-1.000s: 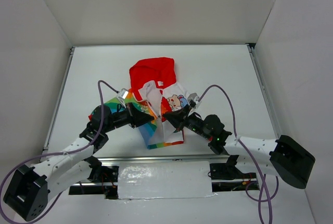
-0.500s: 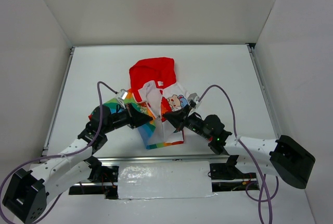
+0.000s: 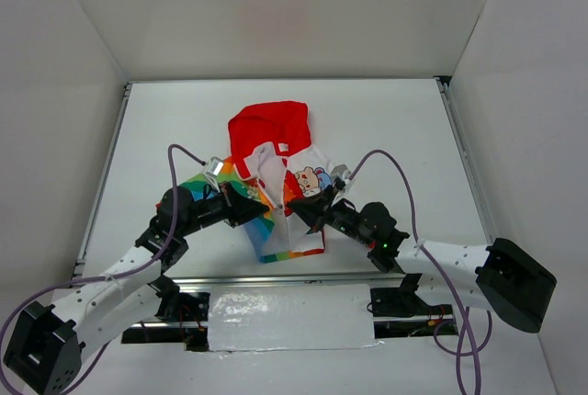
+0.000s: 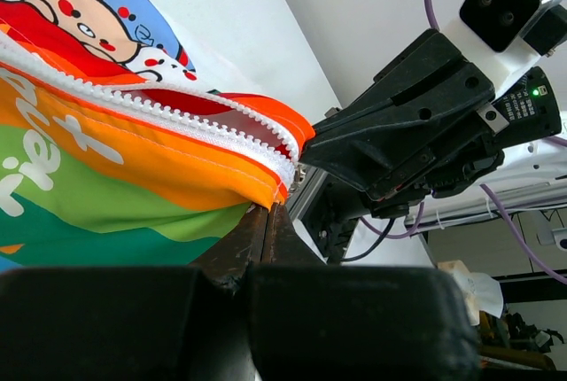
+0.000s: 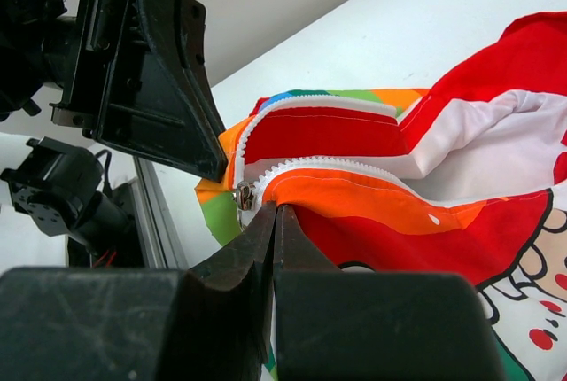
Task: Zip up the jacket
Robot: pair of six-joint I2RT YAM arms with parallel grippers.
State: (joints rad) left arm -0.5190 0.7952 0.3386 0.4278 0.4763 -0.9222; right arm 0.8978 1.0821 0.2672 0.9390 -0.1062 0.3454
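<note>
The jacket (image 3: 280, 188) lies mid-table, with its red hood (image 3: 268, 127) at the far end, rainbow stripes on the left and cartoon print on the right. Its lower front is lifted between both grippers. My left gripper (image 3: 260, 208) is shut on the orange hem of the rainbow side (image 4: 133, 155), with its tips (image 4: 268, 213) just under the white zipper teeth (image 4: 168, 115). My right gripper (image 3: 303, 215) is shut on the orange edge of the other side (image 5: 372, 199), right beside the metal zipper slider (image 5: 245, 197). The two grippers face each other a few centimetres apart.
White walls enclose the table (image 3: 386, 129) at the back and on both sides. A metal rail (image 3: 276, 277) runs along the near edge. Purple cables (image 3: 395, 174) loop over both arms. The left gripper's black body (image 5: 146, 71) fills the upper left of the right wrist view.
The left arm's elbow and cable have shifted slightly left. The grippers and the jacket stay where they were.
</note>
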